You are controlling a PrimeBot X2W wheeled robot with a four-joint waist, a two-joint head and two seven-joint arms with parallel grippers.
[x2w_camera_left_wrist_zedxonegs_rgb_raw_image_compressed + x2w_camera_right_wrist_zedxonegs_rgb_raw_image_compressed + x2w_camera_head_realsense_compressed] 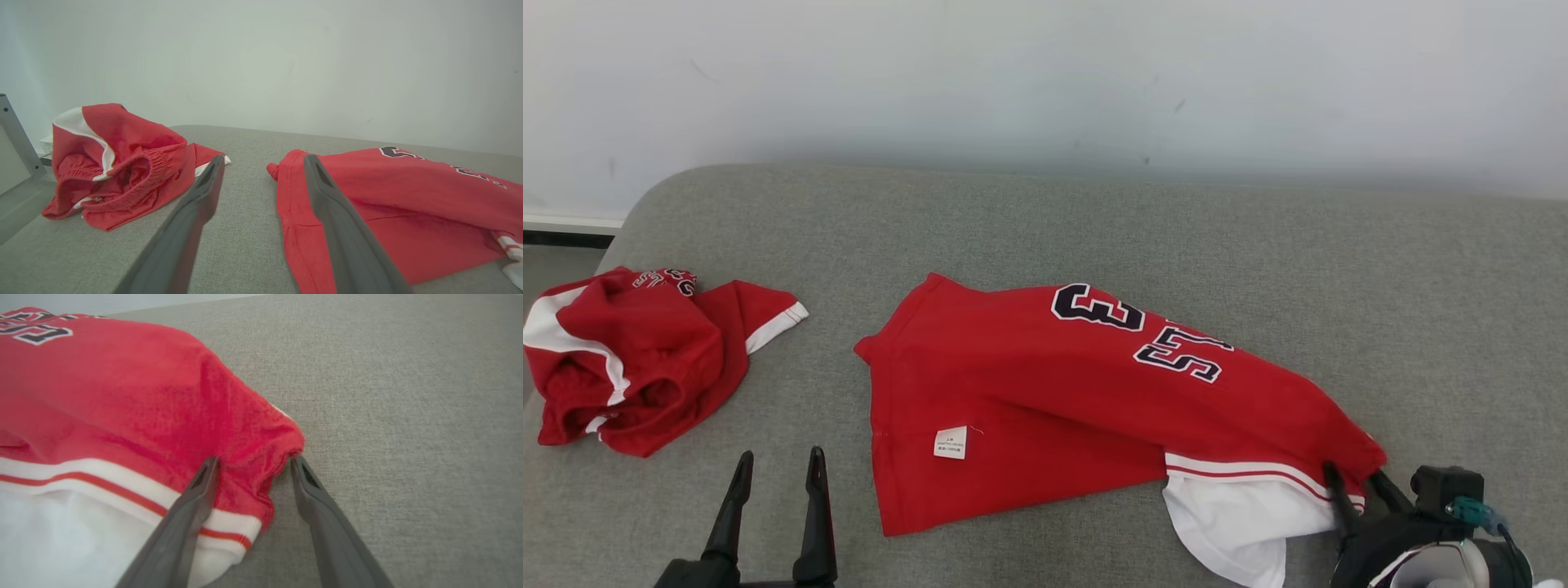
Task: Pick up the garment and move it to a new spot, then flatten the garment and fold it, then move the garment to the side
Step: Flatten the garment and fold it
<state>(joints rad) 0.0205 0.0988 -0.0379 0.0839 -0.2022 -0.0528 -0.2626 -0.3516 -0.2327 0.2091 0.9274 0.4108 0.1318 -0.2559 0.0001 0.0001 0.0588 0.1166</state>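
Note:
A red garment [1054, 392] with dark numbers lies partly spread in the middle of the grey cushioned surface [1094, 220], a white part [1233, 523] spilling out at its lower right. My right gripper [1353, 474] is open at that lower-right corner. In the right wrist view the gripper [254, 459] straddles the bunched red corner of the garment [122, 396], striped trim under the left finger. My left gripper [780, 459] stands open and holds nothing, just left of the garment's near-left edge. In the left wrist view the gripper [264, 159] points at the gap beside the garment [408, 204].
A second red-and-white garment [629, 367] lies crumpled at the far left, near the surface's rounded edge; the left wrist view shows this heap [118, 163] too. A pale wall [1045, 73] rises behind. Bare grey surface stretches behind and to the right of the garment.

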